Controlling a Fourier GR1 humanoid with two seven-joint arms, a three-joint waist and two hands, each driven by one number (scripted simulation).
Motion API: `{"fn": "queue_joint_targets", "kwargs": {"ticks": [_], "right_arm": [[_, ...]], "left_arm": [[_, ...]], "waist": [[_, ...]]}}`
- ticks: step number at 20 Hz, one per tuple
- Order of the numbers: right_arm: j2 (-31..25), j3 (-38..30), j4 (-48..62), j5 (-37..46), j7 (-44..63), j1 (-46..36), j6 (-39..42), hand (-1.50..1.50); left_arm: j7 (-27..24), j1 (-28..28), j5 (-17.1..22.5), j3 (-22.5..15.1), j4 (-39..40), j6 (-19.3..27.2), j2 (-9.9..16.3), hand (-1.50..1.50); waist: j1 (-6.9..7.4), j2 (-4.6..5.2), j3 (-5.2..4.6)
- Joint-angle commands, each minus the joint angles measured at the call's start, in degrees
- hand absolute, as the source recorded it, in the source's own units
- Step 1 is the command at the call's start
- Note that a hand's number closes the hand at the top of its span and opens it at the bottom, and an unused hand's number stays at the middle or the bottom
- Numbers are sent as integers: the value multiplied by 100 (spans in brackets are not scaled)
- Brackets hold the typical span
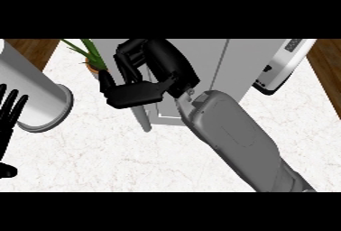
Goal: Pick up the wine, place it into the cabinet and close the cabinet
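L hand (pixel 9 118) rests at the far-left edge, fingers straight, spread, pointing up, holding nothing; just right of it a white cylinder (pixel 30 92) stands on the marbled table (pixel 120 153), w/ a potted plant (pixel 92 56) further back. R hand (pixel 149 67), centre, is at the front of the grey cabinet (pixel 220 67), fingers curled, thumb out toward the plant; can't tell if they grip anything. Wine can't be made out anywhere; far right, a white appliance (pixel 283 65) sits beside the cabinet.

A smooth grey, rounded forearm (pixel 240 140) ends in a glossy black jointed right hand (pixel 149 72); the left hand (pixel 8 117) is black too.
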Motion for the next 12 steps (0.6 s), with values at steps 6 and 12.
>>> {"fn": "queue_joint_targets", "kwargs": {"ticks": [6,12], "right_arm": [[-616,-564,998,183,-618,172,371,150],[-597,-688,1206,154,-553,-112,451,150]], "left_arm": [[-119,-1,-184,-3,140,-188,-54,-150],[5,-86,-87,-55,96,-236,-109,-150]], "waist": [[-34,216,51],[-10,212,49]]}}
